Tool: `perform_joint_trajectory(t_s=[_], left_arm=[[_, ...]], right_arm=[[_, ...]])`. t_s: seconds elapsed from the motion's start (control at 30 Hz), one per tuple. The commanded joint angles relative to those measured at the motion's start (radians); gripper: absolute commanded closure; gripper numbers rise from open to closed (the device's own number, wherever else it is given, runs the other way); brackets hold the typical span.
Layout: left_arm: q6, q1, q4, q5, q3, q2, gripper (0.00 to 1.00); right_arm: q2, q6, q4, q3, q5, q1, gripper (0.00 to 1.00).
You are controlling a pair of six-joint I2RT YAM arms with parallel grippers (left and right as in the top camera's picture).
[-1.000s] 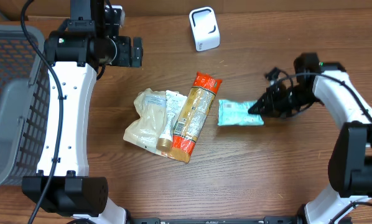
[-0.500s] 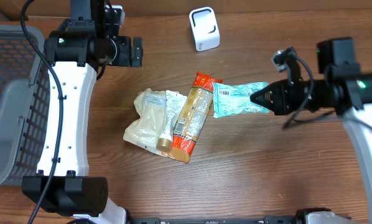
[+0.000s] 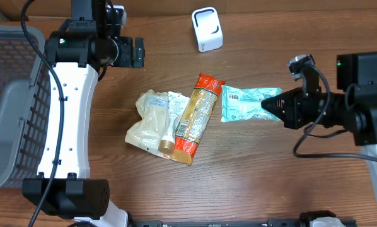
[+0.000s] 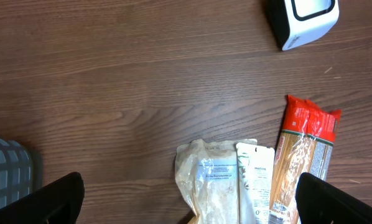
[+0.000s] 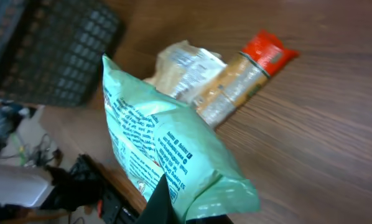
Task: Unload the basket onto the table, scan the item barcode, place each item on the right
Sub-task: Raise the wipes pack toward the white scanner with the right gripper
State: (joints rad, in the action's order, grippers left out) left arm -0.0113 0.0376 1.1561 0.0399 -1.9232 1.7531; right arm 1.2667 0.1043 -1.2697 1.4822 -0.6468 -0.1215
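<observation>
The brown wood-grain table (image 3: 239,183) is carrying everything. The grey plastic mesh basket (image 3: 12,113) is sitting at its left edge, partly under the white left arm. The left gripper (image 3: 142,52) is hovering over bare wood near the far left of the table with its jaws spread fully apart and gripping nothing; in the left wrist view both dark fingers (image 4: 49,199) are showing at the bottom corners. The right gripper (image 3: 268,104) is reaching in from the right side with its jaws clamped tight on one end of the mint-green foil snack packet (image 3: 245,104). It is holding the packet off the table, just right of the top of the pile and below-right of the scanner. In the right wrist view the printed side of the packet is facing the camera; I cannot tell where the barcode is. The long clear pasta pack with orange ends (image 3: 195,120) is lying diagonally mid-table. The crumpled pale beige pouch (image 3: 147,123) is lying against its left side, and the narrow white sachet (image 3: 173,116) is lying between them. The small white box-shaped barcode scanner (image 3: 207,29) is standing near the far edge, apart from the pile.
</observation>
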Motion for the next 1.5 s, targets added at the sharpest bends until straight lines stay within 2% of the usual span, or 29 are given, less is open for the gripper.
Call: perform_joint_trajectory(t_s=[0.0, 0.23, 0.4, 0.5, 0.7, 1.13, 1.27, 1.47], left_arm=[[-0.019, 0.004, -0.001, -0.006, -0.012, -0.014, 0.01], [-0.019, 0.004, -0.001, -0.006, -0.012, -0.014, 0.0], [-0.019, 0.004, -0.001, -0.006, -0.012, -0.014, 0.0], [-0.019, 0.004, -0.001, -0.006, -0.012, -0.014, 0.0], [-0.019, 0.004, -0.001, -0.006, -0.012, -0.014, 0.01], [-0.019, 0.004, -0.001, -0.006, -0.012, -0.014, 0.0], [-0.019, 0.004, -0.001, -0.006, -0.012, -0.014, 0.01], [-0.019, 0.004, -0.001, -0.006, -0.012, -0.014, 0.01]], right_arm=[[0.072, -0.123, 0.013, 0.136, 0.217, -0.088, 0.97], [0.394, -0.173, -0.017, 0.488, 0.61, -0.259, 0.96], [0.546, -0.159, 0.152, 0.533, 0.903, -0.282, 0.96], [0.617, -0.037, 0.302, 0.533, 0.992, -0.282, 0.96], [0.73, 0.335, 0.558, 0.533, 1.003, -0.283, 0.96], [0.984, 0.808, 1.088, 0.533, 1.218, -0.304, 0.96], [1.042, 0.901, 1.187, 0.533, 1.233, -0.322, 0.96], [1.083, 0.973, 1.201, 0.533, 1.233, -0.354, 0.96]])
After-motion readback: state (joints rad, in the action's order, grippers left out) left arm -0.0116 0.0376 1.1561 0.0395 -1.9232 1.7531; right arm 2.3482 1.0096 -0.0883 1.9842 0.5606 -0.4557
